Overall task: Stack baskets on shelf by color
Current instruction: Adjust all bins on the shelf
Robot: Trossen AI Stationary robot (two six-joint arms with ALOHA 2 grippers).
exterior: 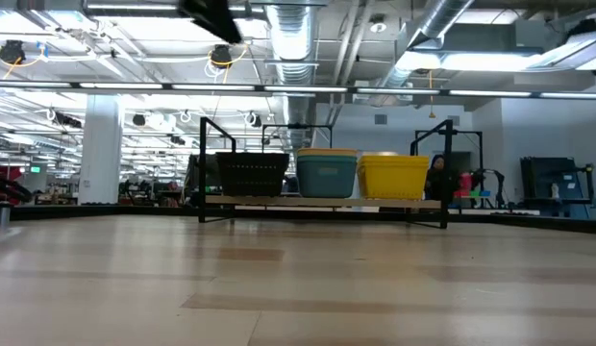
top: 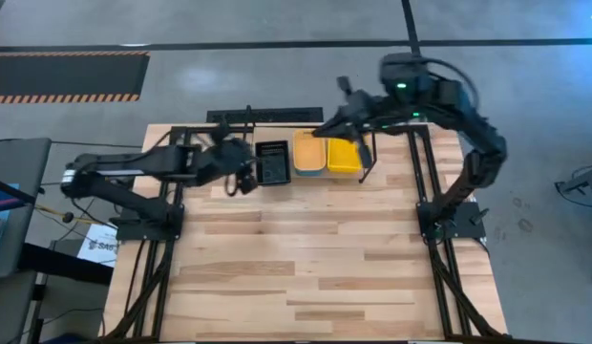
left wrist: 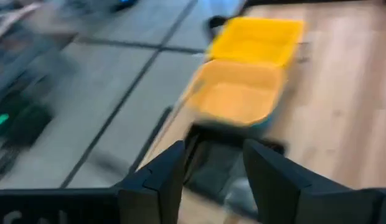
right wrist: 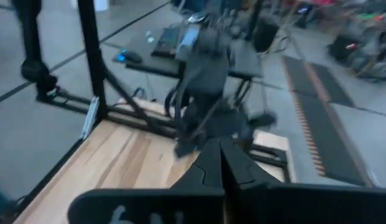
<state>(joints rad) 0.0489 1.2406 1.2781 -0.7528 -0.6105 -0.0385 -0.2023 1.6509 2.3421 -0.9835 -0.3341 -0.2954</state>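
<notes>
The black shelf [exterior: 322, 203] stands at the table's far edge. On it, side by side on their bottoms, rest a black basket [top: 272, 161], an orange basket [top: 309, 153] nested in a teal one [exterior: 326, 177], and a yellow basket [top: 344, 155]. My left gripper [top: 243, 176] hovers open just left of the black basket, pointing toward the row; nothing lies between its fingers [left wrist: 160, 177]. My right gripper [right wrist: 221, 163] is shut and empty, raised high above the shelf and pointing toward the table's left side.
The table's black frame has uprights and struts at both sides [top: 422, 177]. The wooden top [top: 306, 258] in front of the shelf is bare. A person [exterior: 437, 178] sits in the room behind the shelf.
</notes>
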